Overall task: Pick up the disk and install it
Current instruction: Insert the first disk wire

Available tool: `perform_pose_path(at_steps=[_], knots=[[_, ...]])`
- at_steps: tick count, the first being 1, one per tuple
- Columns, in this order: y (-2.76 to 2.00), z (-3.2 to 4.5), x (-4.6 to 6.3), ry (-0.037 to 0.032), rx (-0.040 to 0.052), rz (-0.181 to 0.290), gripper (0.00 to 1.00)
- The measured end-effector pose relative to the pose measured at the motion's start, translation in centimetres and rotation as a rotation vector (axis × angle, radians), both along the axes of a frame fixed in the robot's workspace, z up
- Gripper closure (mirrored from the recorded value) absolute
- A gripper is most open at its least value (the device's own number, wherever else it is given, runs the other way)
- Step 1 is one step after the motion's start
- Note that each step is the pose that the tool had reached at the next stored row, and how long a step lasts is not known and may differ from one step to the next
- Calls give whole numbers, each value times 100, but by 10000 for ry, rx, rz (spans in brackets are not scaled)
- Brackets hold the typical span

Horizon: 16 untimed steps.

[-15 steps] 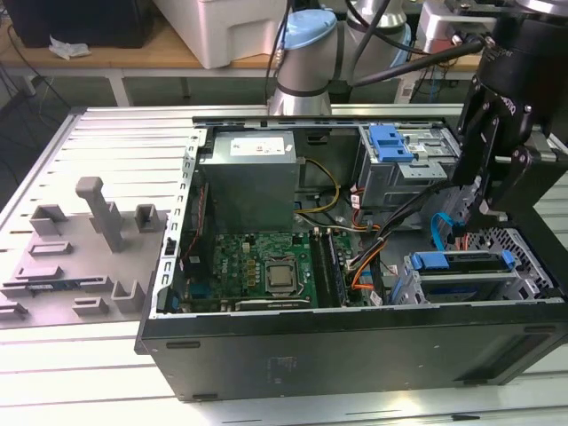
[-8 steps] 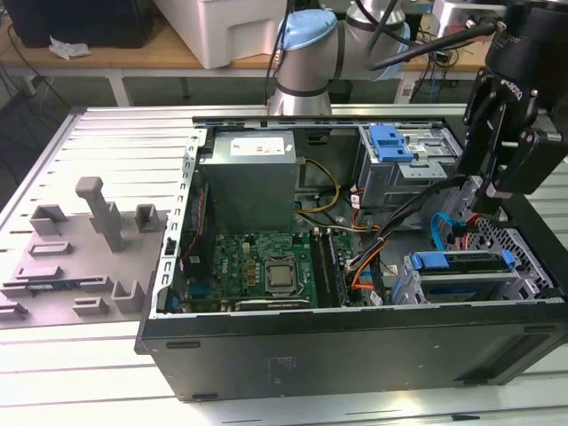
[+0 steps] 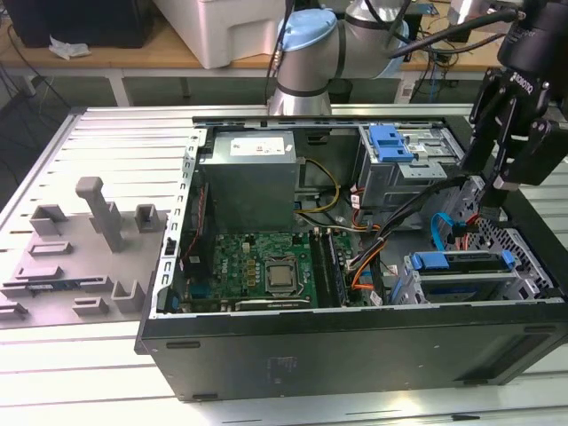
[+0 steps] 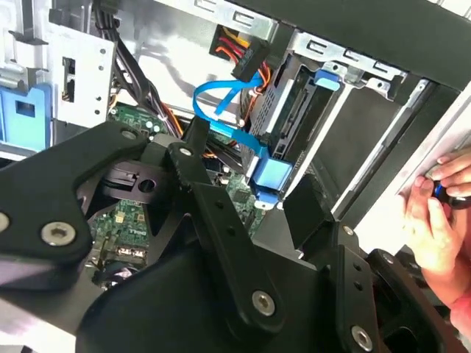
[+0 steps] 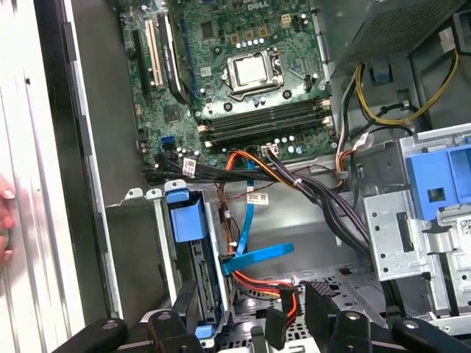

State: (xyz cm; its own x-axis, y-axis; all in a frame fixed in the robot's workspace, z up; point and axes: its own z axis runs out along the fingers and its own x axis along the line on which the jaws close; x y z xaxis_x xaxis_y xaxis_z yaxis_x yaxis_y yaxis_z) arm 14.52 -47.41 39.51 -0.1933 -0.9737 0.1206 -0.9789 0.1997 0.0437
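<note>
The disk (image 3: 461, 263) lies in the silver drive cage at the front corner of the open computer case, on the exterior view's right, with its blue carrier rail facing up. In both wrist views the disk (image 5: 197, 273) (image 4: 297, 116) stands edge-on in that cage, a blue tab at its end. My black gripper (image 3: 485, 177) hangs just above and behind the cage. It is open, with nothing between its fingers. In the first wrist view one finger (image 5: 184, 312) overlaps the cage and the other stands apart beside the cables.
A blue flat cable (image 5: 257, 257) and orange cables run beside the cage. A blue latch on a second silver cage (image 3: 393, 145) and a grey power supply (image 3: 248, 177) sit at the back. A person's hands are beside the case. Grey fixtures (image 3: 98, 222) stand on the exterior view's left.
</note>
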Motion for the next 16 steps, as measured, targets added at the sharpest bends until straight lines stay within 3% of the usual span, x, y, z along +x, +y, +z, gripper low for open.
perform_pose_path(at_steps=[2,4,6,10,16], knots=[[38,-8,8,1,-175,-1,31],[123,-23,31,0,-550,-1,31],[208,-40,79,0,-736,-1,31],[253,-51,110,1,-780,-1,31],[400,-76,200,1,-894,-6,31]])
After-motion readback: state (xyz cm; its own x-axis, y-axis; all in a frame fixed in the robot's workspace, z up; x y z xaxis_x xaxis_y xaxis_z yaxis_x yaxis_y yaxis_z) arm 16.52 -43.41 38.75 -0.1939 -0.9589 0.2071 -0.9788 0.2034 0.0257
